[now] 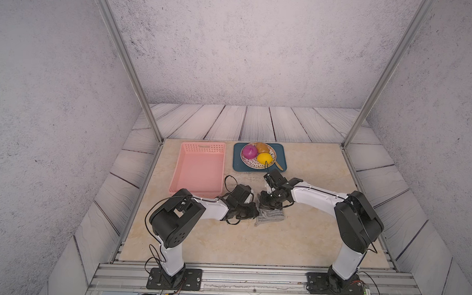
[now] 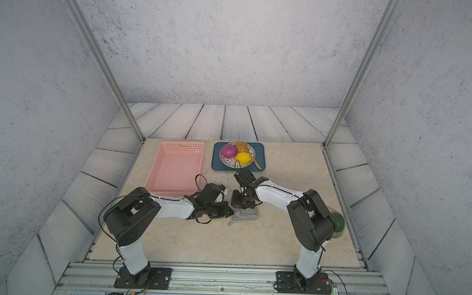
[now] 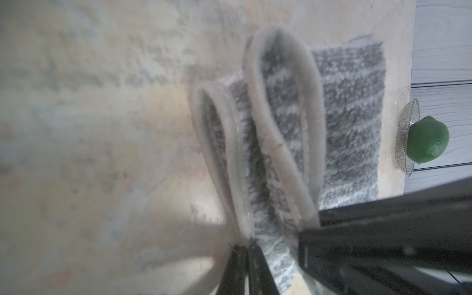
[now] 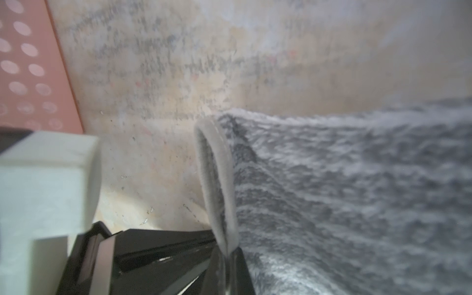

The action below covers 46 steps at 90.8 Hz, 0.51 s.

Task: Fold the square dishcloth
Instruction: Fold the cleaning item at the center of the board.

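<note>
Bimanual tabletop scene, described from the front of the beige marble-patterned table (image 1: 226, 242) to its rear. Toward the front centre lies the square dishcloth (image 1: 271, 217), a fuzzy grey cloth with thin whitish stripes and a pale hem, gathered into a small folded bundle that rests on the table. Both arms reach inward and meet at its left rear corner. The left gripper (image 1: 256, 212), with black parallel fingers, meets the bundle's left edge. In the left wrist view its fingers (image 3: 235, 268) are pressed narrowly together on the hem, and two hem loops stand up beyond them. The right gripper (image 1: 267, 208) comes down on the rear edge. In the right wrist view its fingers (image 4: 215, 270) are likewise pinched tight on a single upright hem loop. The blur hides how many layers each pinch takes in. At about the same depth, by the table's right edge, a green lime (image 2: 339, 222) sits in a clear ribbed glass bowl (image 3: 406, 138), partly hidden behind the right arm's elbow. Farther back on the left stands a perforated pink plastic basket (image 1: 203, 148), just beyond the left arm. Beside it on the right, a dark teal rectangular tray (image 1: 238, 165) carries a speckled round plate (image 1: 252, 162). On the plate are a magenta fruit (image 1: 249, 152), a brown fruit (image 1: 262, 147) and a yellow fruit (image 1: 264, 158), and a small wooden spoon (image 1: 278, 166) lies beside it on the tray.
</note>
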Tool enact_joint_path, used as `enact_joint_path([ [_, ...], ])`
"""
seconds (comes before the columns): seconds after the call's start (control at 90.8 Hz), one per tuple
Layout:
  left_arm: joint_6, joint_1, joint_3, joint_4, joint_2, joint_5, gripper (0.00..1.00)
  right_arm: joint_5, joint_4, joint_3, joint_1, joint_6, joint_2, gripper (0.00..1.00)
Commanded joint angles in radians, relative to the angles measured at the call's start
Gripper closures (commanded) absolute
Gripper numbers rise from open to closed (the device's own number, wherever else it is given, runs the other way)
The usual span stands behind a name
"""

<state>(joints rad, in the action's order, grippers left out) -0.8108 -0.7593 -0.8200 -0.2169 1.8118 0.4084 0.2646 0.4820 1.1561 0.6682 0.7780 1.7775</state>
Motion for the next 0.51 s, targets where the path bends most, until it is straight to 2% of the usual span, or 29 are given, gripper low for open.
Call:
enact_joint_path([
  [0.0, -0.005, 0.009, 0.019, -0.007, 0.005, 0.011, 0.9, 0.021, 0.006, 0.023, 0.005, 0.01, 0.018, 1.0],
  [0.495, -0.008, 0.011, 0.025, -0.018, 0.017, 0.023, 0.91, 0.023, 0.016, 0.036, 0.004, 0.014, 0.052, 1.0],
])
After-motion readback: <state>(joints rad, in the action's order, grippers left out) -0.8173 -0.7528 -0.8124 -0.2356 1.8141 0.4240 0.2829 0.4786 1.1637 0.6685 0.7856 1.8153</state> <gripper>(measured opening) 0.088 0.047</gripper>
